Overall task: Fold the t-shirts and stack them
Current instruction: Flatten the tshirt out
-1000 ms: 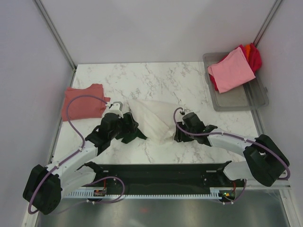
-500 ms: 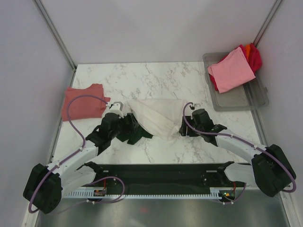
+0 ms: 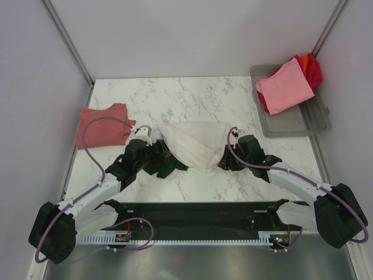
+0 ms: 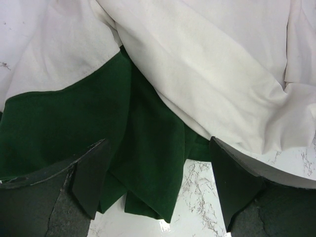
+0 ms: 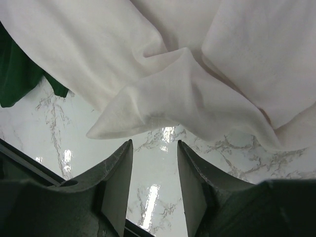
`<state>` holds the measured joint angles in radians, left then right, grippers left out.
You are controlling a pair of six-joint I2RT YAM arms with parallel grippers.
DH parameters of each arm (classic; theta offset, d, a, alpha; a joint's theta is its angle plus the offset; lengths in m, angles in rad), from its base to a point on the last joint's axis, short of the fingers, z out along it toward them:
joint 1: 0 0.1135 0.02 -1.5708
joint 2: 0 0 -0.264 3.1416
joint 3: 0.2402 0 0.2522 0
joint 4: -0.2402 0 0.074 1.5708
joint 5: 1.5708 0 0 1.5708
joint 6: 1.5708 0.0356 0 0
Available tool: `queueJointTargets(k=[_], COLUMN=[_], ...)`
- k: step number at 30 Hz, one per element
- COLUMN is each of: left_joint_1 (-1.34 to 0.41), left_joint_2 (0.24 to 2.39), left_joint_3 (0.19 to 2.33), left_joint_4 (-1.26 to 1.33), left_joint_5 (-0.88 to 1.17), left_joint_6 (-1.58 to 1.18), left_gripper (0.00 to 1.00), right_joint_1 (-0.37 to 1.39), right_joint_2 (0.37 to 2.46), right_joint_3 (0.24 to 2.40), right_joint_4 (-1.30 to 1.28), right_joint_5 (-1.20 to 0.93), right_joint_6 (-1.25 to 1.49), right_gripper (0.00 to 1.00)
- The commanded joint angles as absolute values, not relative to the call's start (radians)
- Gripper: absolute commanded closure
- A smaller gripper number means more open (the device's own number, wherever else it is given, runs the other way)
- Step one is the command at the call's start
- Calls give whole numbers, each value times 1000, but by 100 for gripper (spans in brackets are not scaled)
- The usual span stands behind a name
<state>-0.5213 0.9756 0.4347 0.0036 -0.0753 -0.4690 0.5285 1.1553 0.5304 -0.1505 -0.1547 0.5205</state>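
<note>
A cream-white t-shirt [image 3: 195, 143] lies crumpled mid-table over a dark green t-shirt [image 3: 163, 167]. A brick-red t-shirt [image 3: 102, 125] lies folded at the left edge. My left gripper [image 3: 162, 153] is at the white shirt's left edge; in the left wrist view it [image 4: 160, 182] is wide open, with a green fold [image 4: 148, 163] lying between the jaws and white cloth [image 4: 207, 64] ahead. My right gripper [image 3: 225, 161] is at the white shirt's right edge. In the right wrist view it [image 5: 154, 148] is open and empty over marble, just short of a white fold [image 5: 148, 111].
A grey tray [image 3: 291, 125] at the back right holds a pink cloth [image 3: 285, 87] over red and orange ones [image 3: 312, 67]. Frame posts and walls close in both sides. A black rail [image 3: 192, 213] runs along the near edge.
The right gripper moved right, and the white shirt's right side spread out with it from a bunched point. The left arm barely moved.
</note>
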Motion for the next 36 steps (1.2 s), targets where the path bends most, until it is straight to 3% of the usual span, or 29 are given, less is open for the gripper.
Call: queueJointTargets(k=[1, 6, 13, 22, 28, 30, 31, 32, 36], left_joint_1=[-522, -522, -522, -522, -522, -522, -522, -522, -522], left_joint_2=[980, 979, 982, 982, 980, 982, 980, 982, 982], left_joint_3=[471, 471, 471, 471, 471, 472, 471, 471, 471], left_joint_4=[43, 43, 43, 41, 41, 43, 43, 41, 41], left_joint_5=[-71, -71, -72, -77, -75, -75, -75, -75, -77], left_joint_6=[-431, -431, -430, -426, -426, -426, -426, -426, -425], left_gripper=[11, 11, 11, 11, 11, 11, 11, 11, 11], right_joint_1=[543, 566, 581, 629, 656, 661, 667, 670, 683], right_joint_2=[1166, 1180, 1270, 1453, 1496, 1514, 1516, 1513, 1396], right_joint_3=[526, 523, 572, 673, 704, 713, 722, 730, 732], right_joint_4=[-140, -140, -118, -97, -92, -87, -89, -113, -233], right_joint_5=[-183, -166, -111, -42, 37, 51, 52, 55, 83], right_joint_6=[537, 543, 517, 494, 485, 479, 474, 472, 479], right_gripper=[51, 51, 43, 48, 62, 74, 89, 94, 100])
